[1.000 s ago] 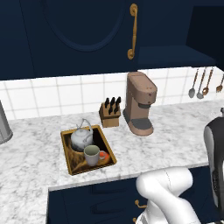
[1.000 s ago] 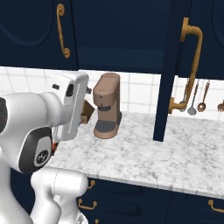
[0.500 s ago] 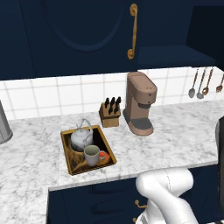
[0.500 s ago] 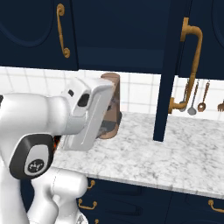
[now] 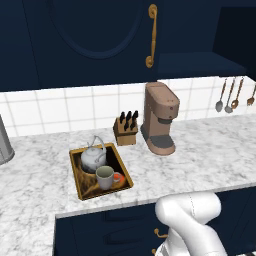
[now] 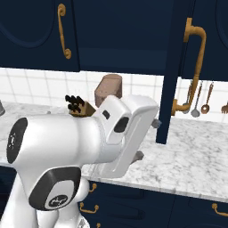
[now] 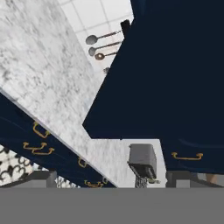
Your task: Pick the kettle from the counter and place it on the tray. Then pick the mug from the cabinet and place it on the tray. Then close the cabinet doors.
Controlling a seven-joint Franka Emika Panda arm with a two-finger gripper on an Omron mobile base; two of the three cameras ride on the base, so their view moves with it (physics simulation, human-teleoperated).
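Note:
The silver kettle and the beige mug both stand in the brown tray on the marbled counter. The cabinet's left door is shut, its brass handle upright. The right door stands open, edge-on in the right base view, and its navy face looms close ahead in the hand view. My gripper is open with nothing between its fingertips. It is off to the right of the tray, facing that open door.
A brown coffee machine and a knife block stand behind the tray. Utensils hang on the tiled wall at the right. Navy drawers with brass pulls run under the counter edge. A small grey box sits low in the hand view.
My arm has swung to the right across the right base view and has left the right edge of the left base view. Tray, kettle, mug and doors stay put.

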